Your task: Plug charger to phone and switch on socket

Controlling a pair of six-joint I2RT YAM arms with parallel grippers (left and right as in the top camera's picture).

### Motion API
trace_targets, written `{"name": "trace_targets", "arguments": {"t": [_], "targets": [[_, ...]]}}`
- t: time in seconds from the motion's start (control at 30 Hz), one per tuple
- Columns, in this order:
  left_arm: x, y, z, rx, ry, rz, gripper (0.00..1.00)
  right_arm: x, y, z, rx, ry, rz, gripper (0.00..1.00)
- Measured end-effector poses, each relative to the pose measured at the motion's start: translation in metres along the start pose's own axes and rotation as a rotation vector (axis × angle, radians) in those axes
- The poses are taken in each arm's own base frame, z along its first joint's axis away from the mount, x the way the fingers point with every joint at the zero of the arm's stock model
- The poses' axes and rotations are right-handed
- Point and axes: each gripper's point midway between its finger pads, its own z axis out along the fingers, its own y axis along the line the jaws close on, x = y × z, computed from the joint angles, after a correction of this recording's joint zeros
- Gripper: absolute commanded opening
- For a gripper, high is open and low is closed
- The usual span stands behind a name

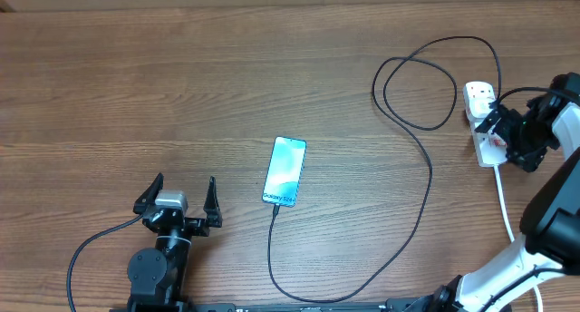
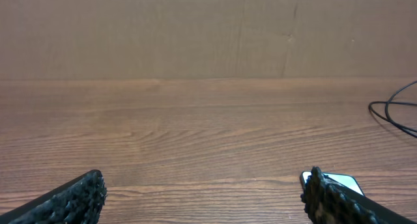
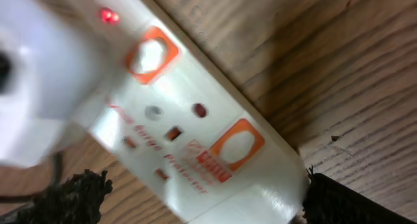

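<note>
The phone lies face up in the middle of the table, its teal screen lit. The charger, a thin black cable, meets the phone's near end, curves right and loops up to the socket. My right gripper hovers open over the socket, one fingertip on each side of the white strip, not touching it. A red light glows beside an orange-framed switch. My left gripper stands open left of the phone, holding nothing. The phone's corner shows behind its right fingertip.
The socket's white cord runs toward the near edge by my right arm. A blurred white plug body sits in the strip's far outlet. A bit of the black cable shows at the right. A brown wall backs the table.
</note>
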Motion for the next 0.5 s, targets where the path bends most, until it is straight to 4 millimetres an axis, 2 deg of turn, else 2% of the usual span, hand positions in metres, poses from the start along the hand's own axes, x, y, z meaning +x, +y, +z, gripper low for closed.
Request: {"name": "trace_targets", "arguments": {"t": [0.13, 0.27, 0.5], "targets": [[0.000, 0.000, 0.000, 0.000, 0.000, 0.000, 1.00, -0.005, 0.023, -0.027, -0.049, -0.072, -0.047, 1.00], [0.000, 0.000, 0.000, 0.000, 0.000, 0.000, 1.00, -0.008, 0.049, -0.074, -0.108, -0.183, -0.103, 1.00], [0.000, 0.000, 0.000, -0.003, 0.000, 0.000, 0.99, -0.008, 0.064, -0.147, -0.164, -0.363, -0.142, 1.00]]}}
